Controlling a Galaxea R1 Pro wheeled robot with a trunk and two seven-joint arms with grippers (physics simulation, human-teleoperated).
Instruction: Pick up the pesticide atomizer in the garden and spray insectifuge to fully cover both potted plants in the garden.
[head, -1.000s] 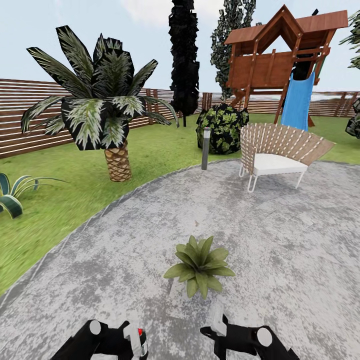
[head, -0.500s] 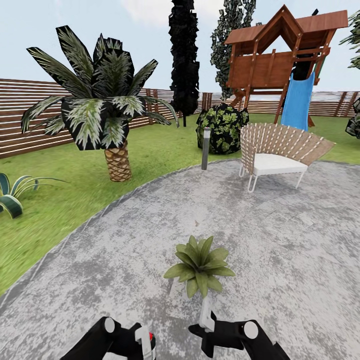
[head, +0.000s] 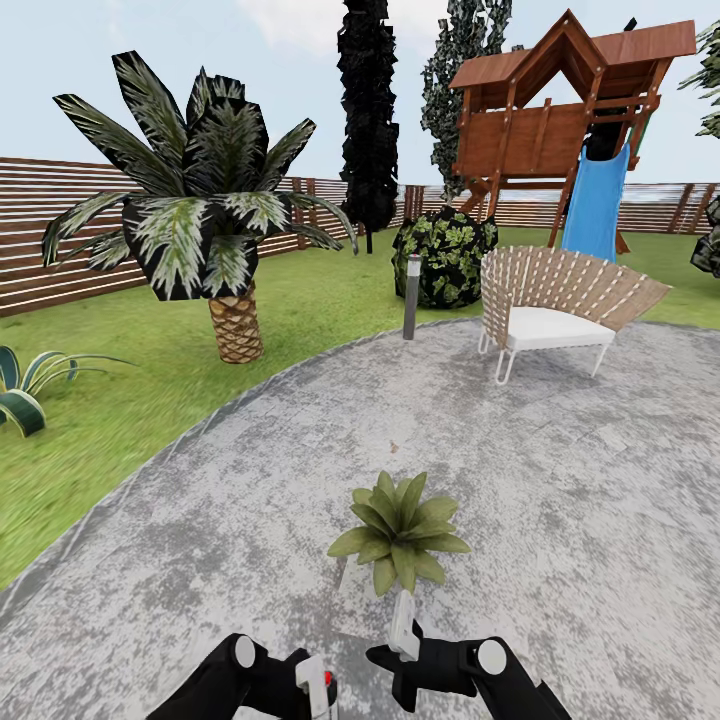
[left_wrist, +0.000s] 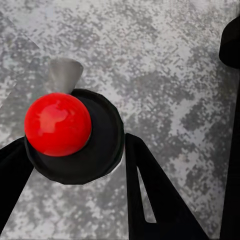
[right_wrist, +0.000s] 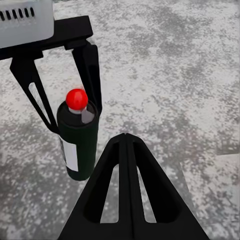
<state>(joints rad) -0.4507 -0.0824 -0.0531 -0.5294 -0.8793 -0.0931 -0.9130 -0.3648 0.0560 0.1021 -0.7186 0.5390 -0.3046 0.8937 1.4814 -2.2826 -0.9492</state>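
The left claw (right_wrist: 75, 122) pinches the pesticide atomizer (right_wrist: 77, 145) (dark body, red knob) between its 2 fingers, just beside the right claw (right_wrist: 127, 137), whose fingers are pressed together on nothing. Below both lies the mottled grey patio (head: 560, 480). Just ahead of the claws stands 1 potted plant (head: 400, 530). Farther ahead sit a woven chair (head: 550, 310) and a bollard lamp (head: 411, 295); beyond them are the lawn (head: 150, 400), a palm (head: 210, 230) and the slatted fence (head: 60, 230).
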